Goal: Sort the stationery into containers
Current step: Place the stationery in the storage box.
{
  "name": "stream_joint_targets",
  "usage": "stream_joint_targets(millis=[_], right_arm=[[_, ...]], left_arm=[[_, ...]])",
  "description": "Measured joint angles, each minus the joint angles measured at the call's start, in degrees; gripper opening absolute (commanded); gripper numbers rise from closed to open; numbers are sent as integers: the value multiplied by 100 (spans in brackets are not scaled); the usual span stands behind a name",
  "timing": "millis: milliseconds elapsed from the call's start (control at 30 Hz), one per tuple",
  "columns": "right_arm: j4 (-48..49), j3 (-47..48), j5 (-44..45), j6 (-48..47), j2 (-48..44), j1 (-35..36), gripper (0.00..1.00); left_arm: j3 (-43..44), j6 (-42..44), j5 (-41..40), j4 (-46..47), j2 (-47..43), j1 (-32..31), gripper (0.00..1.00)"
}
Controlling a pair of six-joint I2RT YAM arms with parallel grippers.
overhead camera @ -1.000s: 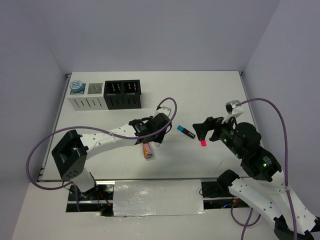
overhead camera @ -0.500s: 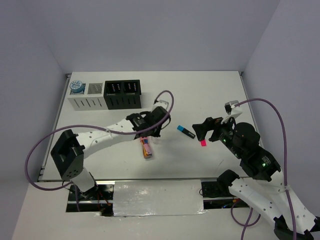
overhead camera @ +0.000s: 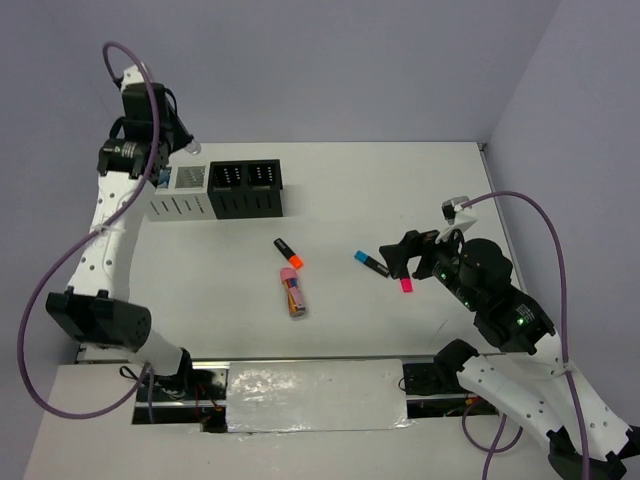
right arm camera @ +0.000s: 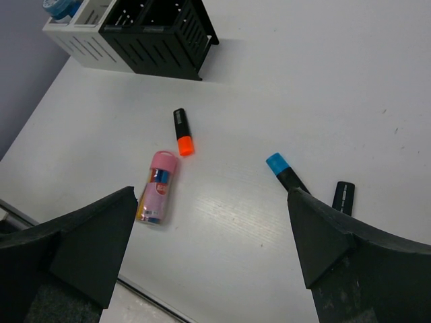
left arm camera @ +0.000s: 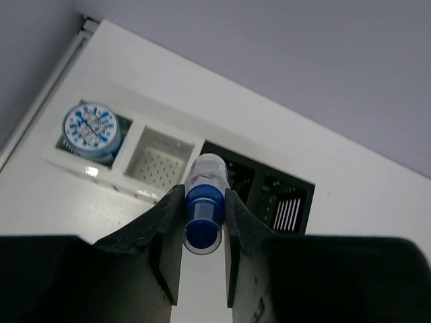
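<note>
Remaining loose: three highlighters (right arm camera: 182,132), tube (right arm camera: 156,196). Boxed: one round blue piece (left arm camera: 91,129). Left gripper (left arm camera: 203,222) clamped on bottle (left arm camera: 204,198) above containers (overhead camera: 215,205); right gripper (right arm camera: 212,198) jaws apart.

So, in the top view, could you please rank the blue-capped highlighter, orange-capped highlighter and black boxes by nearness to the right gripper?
1. Blue-capped highlighter, just left of the right gripper.
2. Orange-capped highlighter, mid-table.
3. Black boxes, far back-left.
</note>
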Motion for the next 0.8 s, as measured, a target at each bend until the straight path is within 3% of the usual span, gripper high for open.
stream_joint_targets(millis=[200,633,800], right_arm=[[83,-4,-87,-26,162,0,100],[210,-17,-260,-37,356,0,100],[256,-92,-354,-31,358,0,100]], left_arm=[[1327,199,474,-293,1196,654,0],[892,457,793,-529,1672,896,0],[876,459,785,-509,1969,896,8]])
